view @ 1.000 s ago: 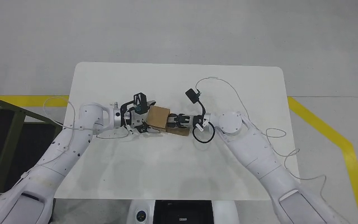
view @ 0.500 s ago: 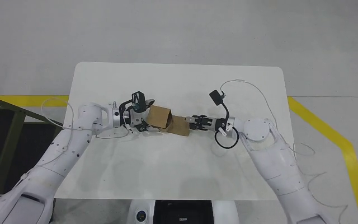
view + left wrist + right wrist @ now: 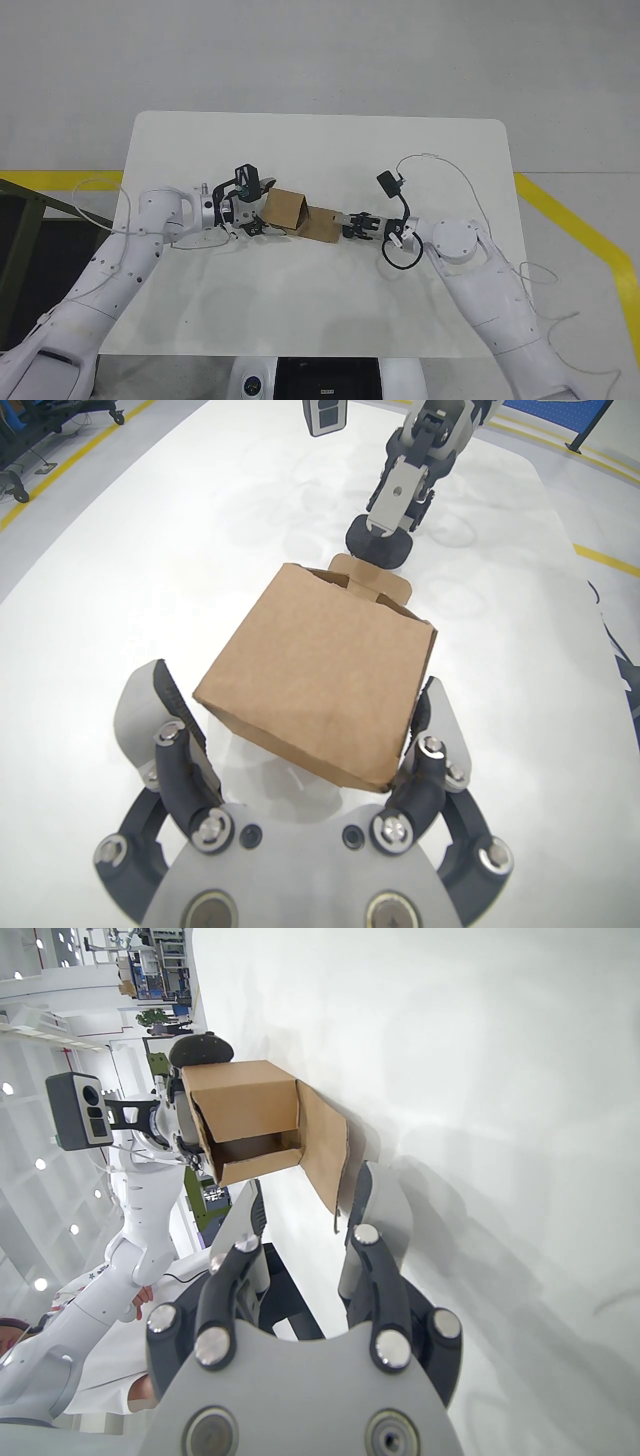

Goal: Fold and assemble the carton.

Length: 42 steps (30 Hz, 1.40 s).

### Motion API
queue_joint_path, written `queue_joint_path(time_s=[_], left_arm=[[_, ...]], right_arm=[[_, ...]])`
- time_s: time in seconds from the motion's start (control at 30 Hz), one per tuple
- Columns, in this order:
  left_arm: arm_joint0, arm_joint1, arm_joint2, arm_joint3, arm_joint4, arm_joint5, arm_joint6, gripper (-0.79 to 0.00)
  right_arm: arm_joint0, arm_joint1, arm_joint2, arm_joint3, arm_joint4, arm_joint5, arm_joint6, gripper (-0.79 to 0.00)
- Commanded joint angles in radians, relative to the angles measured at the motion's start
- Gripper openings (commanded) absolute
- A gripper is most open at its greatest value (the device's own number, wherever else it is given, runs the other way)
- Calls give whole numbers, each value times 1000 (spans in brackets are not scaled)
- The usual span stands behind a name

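A small brown carton [image 3: 288, 208] is held tilted above the white table [image 3: 400, 150] near its middle. My left gripper [image 3: 257, 214] is wide open around its closed end; in the left wrist view the fingers [image 3: 425, 720] bracket the carton [image 3: 320, 680] on both sides. The far end is unfolded, with one long flap [image 3: 325, 1148] sticking out from the carton [image 3: 245, 1098] along the table. My right gripper [image 3: 349, 225] is open at that flap's tip, its fingers [image 3: 372, 1198] on either side of the edge without clamping it. One of its pads [image 3: 380, 545] lies by the flap's tab.
A thin white cable [image 3: 440, 160] loops over the table's right half behind the right arm. The front and back of the table are bare. Yellow floor tape [image 3: 570, 215] runs beyond the right edge.
My right gripper has drawn back to the right from the carton's end, and the flap still sticks out as before. The left gripper has stayed open and in place.
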Motion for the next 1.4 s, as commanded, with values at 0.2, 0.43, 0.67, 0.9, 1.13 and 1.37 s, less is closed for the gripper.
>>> queue_joint_path(time_s=[0.2, 0.43, 0.67, 0.9, 1.13, 1.37], left_arm=[[15, 1, -17, -13, -2, 0, -16, 0], [23, -2, -23, -26, -6, -1, -31, 0], [27, -5, -28, -30, -11, -3, -43, 0], [27, -9, -32, -30, -8, -7, -51, 0], [23, -12, -36, -21, -3, -13, -54, 0], [22, -15, -39, -13, 0, -20, -57, 0]], right_arm=[[31, -14, -50, 41, 37, -11, 1, -419], [53, -29, -84, 49, 113, -32, -1, -422], [77, -37, -100, 15, 161, -51, 8, -413], [102, -50, -131, 3, 203, -58, 7, -409], [126, -61, -160, 28, 219, -67, -1, -431], [139, -66, -173, 62, 214, -80, -9, -474]])
